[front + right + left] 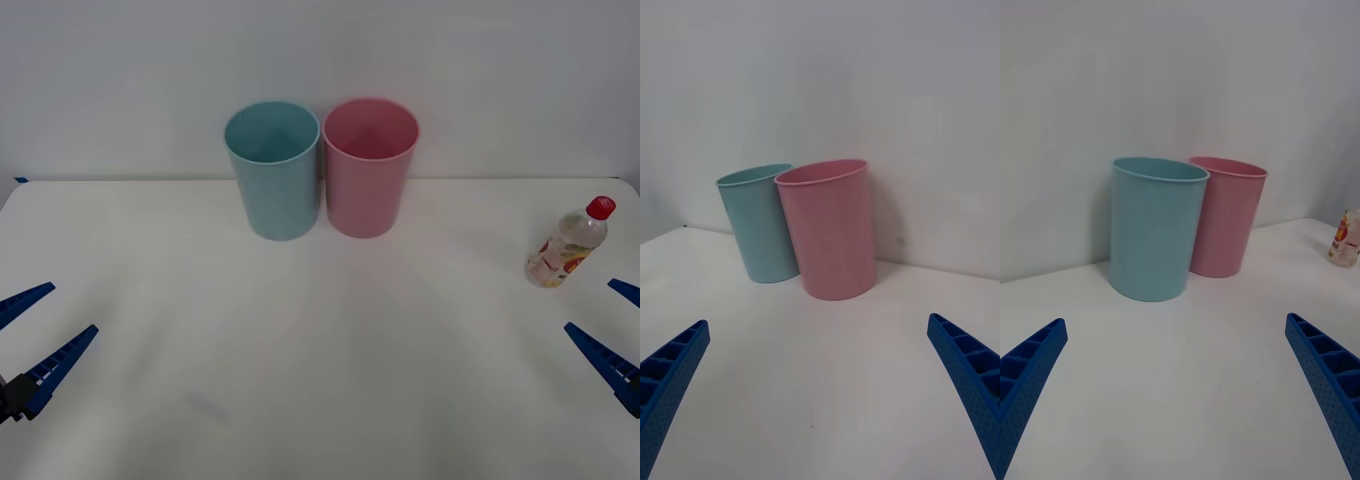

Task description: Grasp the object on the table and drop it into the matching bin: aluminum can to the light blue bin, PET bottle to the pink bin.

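Both hands are wide apart and holding nothing: left hand (35,335), right hand (615,330). The bottle (567,243) stands near the worktop (330,380) edge, and a bump could tip it off. Farther back, the pink bin (369,167) touches the blue bin (273,170), so a drop could miss.

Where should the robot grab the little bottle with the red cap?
Probably around the PET bottle's labelled middle, below the red cap, where it is widest and round. It stands upright on the table, so the open right gripper, just in front of it, could come in level from that side.
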You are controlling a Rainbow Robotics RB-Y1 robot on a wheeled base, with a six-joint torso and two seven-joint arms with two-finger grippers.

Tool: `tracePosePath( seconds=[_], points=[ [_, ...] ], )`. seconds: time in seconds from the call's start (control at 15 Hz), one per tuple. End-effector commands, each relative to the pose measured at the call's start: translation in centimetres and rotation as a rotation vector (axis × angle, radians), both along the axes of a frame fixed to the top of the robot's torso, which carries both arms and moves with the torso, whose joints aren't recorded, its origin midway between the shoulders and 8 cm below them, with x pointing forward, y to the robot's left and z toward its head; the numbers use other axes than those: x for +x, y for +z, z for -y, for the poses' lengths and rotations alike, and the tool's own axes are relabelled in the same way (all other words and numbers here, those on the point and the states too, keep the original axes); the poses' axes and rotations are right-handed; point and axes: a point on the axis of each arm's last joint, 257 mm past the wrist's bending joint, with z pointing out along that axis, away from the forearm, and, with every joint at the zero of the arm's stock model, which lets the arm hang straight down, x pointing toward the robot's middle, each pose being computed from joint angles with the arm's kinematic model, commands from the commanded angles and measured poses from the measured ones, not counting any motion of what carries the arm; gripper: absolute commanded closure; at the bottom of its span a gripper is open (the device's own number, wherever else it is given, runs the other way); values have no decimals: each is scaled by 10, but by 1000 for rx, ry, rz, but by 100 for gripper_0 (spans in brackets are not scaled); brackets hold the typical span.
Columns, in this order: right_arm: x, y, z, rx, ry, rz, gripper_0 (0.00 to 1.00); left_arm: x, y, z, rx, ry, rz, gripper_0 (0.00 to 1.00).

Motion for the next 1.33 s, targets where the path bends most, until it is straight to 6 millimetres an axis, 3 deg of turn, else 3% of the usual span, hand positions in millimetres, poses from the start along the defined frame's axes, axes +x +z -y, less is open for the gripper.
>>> tracePosePath(
  seconds=[0.07,0.13,0.4,1.0,1.33],
  points=[
    [1,2,-4,15,4,8,0,0,0,0,0,0,0,0],
    [3,9,-7,9,12,24,0,0,0,0,0,0,0,0],
    [2,8,-7,15,1,14,0,0,0,0,0,0,0,0],
    [-3,-23,21,44,-161,-56,0,0,0,0,0,0,0,0],
    [4,-37,39,-19,-290,-29,0,0,0,0,0,0,0,0]
  ],
)
